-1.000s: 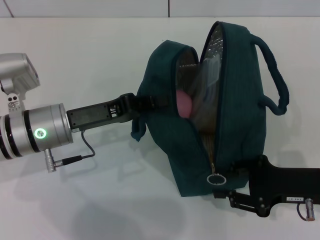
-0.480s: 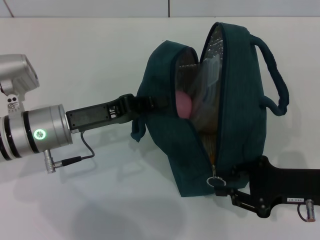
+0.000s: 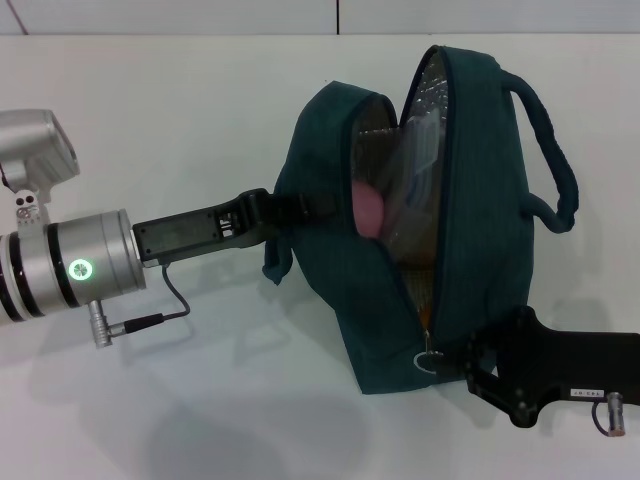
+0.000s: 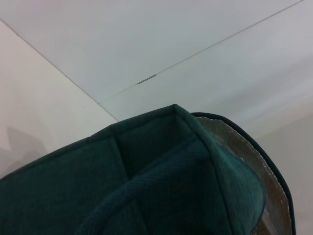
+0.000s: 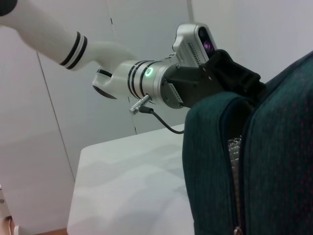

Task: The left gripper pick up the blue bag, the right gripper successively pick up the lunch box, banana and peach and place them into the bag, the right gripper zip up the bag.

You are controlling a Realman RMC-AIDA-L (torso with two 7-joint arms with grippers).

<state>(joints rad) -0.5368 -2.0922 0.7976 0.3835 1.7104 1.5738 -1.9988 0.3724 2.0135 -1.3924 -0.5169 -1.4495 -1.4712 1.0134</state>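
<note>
The large dark teal-blue fabric bag stands on the white table, right of centre in the head view. Its top zipper is undone for most of its length, and the mouth gapes towards the far side, exposing silver lining. One padded loop handle arches off its right side.

The left gripper reaches in from the left and is clenched on the fabric strap at the bag's left flank. The left wrist view shows teal cloth and a strip of the silver lining at close range.

Inside the opening, the small round pink peach lies against the left wall. Beside it, to the right, a clear plastic surface, apparently the lunch box, leans in the middle of the cavity. A sliver of yellow-orange, consistent with the banana, shows low in the opening towards the near end; its outline cannot be made out.

The metal ring zipper pull hangs at the near end of the zip. The right gripper comes in from the near right and sits just beside that ring, at the bag's near corner. Whether its claw has closed on the ring cannot be told. The right wrist view shows the zip line between the two teal panels, with the left arm beyond.
</note>
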